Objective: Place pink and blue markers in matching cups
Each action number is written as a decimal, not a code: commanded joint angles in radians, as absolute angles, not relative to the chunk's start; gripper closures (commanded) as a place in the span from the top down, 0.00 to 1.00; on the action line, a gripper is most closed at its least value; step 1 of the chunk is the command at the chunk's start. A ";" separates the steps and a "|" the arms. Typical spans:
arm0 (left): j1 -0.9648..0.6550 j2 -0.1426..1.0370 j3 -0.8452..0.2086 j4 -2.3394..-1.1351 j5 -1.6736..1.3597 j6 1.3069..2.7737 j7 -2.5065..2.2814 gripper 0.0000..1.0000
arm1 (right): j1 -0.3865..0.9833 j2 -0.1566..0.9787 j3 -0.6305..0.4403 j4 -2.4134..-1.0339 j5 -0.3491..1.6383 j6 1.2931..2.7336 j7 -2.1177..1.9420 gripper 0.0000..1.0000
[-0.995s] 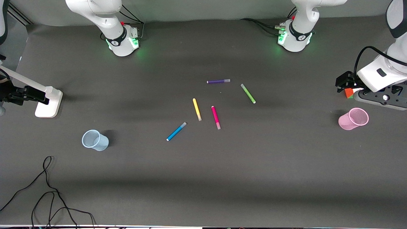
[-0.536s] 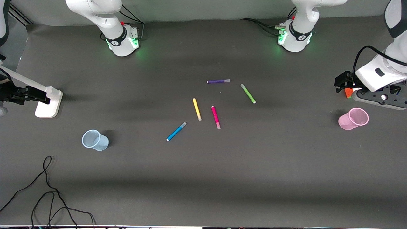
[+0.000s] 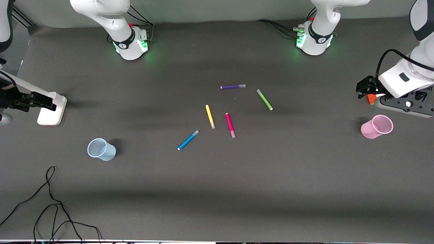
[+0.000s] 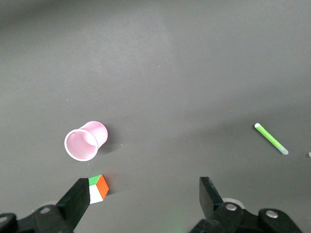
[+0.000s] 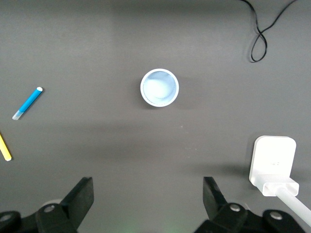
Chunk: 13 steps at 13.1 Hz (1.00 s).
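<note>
The dark counter (image 3: 217, 189) carries five markers lying flat near its middle, none touching another. The pink marker (image 3: 230, 125) lies just beside the yellow marker (image 3: 210, 116), toward the left arm's end from it. The blue marker (image 3: 188, 140) lies slanted, nearer to the front camera than the yellow one, white tip pointing toward the camera. The purple marker (image 3: 233, 86) and the green marker (image 3: 264, 99) lie closer to the robot bases. The pale blue cup (image 3: 101, 149) stands upright toward the right arm's end, well apart from the markers; the pink cup (image 3: 376, 126) stands upright toward the left arm's end, also well apart. A small colored cube (image 4: 98, 188) sits near the pink cup. The left pincer (image 4: 145, 199) hangs at the left arm's end of the counter above the cube, its fingers spread wide with nothing between them. The right pincer (image 5: 148, 196) hovers at the right arm's end over bare counter, also spread wide and empty, beside a white stand (image 3: 52, 108). A loose black cable (image 3: 51, 203) curls at the counter's near corner.
</note>
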<state>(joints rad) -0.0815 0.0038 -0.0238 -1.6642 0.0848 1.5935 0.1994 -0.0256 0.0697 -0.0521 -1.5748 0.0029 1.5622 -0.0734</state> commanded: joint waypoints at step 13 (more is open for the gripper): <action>-0.095 0.024 -0.021 -1.646 0.007 1.528 0.186 0.96 | 0.209 0.063 -0.054 -1.591 0.051 1.574 0.297 1.00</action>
